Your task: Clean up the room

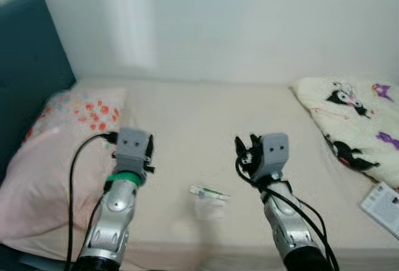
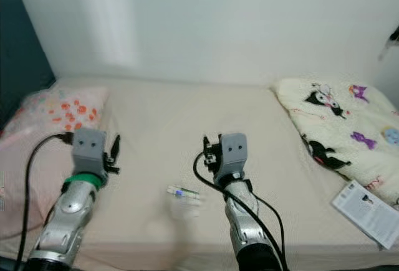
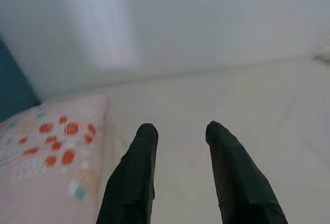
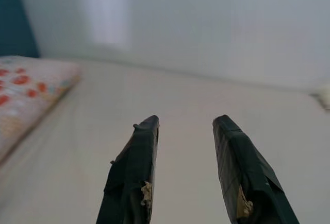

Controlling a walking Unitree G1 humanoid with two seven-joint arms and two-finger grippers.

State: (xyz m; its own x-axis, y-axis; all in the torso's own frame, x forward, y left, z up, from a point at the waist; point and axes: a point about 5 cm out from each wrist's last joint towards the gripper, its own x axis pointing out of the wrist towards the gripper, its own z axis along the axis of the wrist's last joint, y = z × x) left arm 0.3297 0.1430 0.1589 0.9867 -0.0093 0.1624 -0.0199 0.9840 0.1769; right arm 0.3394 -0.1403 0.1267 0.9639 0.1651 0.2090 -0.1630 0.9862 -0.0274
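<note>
Between both grippers, slightly nearer robot, small clear wrapper (image 1: 209, 195) lies on bed sheet (image 1: 206, 128). Left gripper (image 3: 178, 131) and right gripper (image 4: 186, 123) held above sheet, jaws apart, nothing gripped. Approach step judged underway; next, one gripper to be lowered onto wrapper.

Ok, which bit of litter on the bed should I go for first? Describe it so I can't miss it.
On the cream bed sheet, look at the near edge, between the two raised arms. There lies a small clear plastic wrapper with a green and white strip inside. It is the only loose scrap mid-bed; the pillow and the cartoon blanket sit at the sides.
</note>
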